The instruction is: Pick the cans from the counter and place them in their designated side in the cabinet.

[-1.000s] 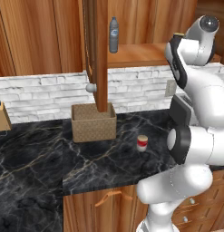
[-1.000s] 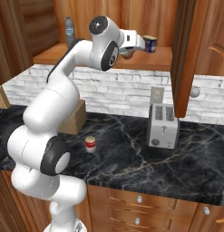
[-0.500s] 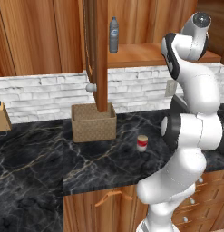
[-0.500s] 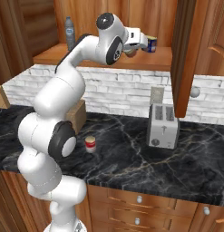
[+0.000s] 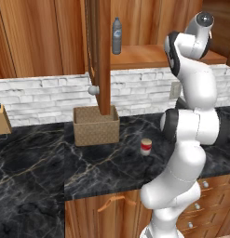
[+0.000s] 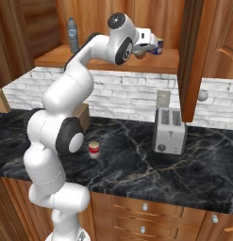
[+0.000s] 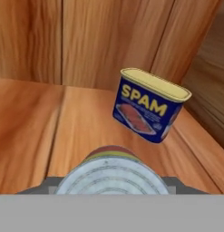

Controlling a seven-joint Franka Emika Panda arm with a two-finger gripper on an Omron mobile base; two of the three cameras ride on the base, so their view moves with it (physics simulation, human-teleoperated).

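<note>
Left base: 1 can point(image 5: 145, 147) sits on the counter point(image 5: 51, 172), far below the shelf.

Right base: gripper point(image 6: 147, 45) up in the cabinet point(image 6: 108, 59), near the tin point(image 6: 158, 46).

Hand: fingers clamp the other can point(image 7: 111, 174), tipped on its side, tin just ahead-right.

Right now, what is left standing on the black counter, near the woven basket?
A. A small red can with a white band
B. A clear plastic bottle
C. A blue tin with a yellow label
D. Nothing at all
A: the small red can stands on the black counter beside the woven basket, while the blue tin and the bottle are up on the cabinet shelf.
</note>
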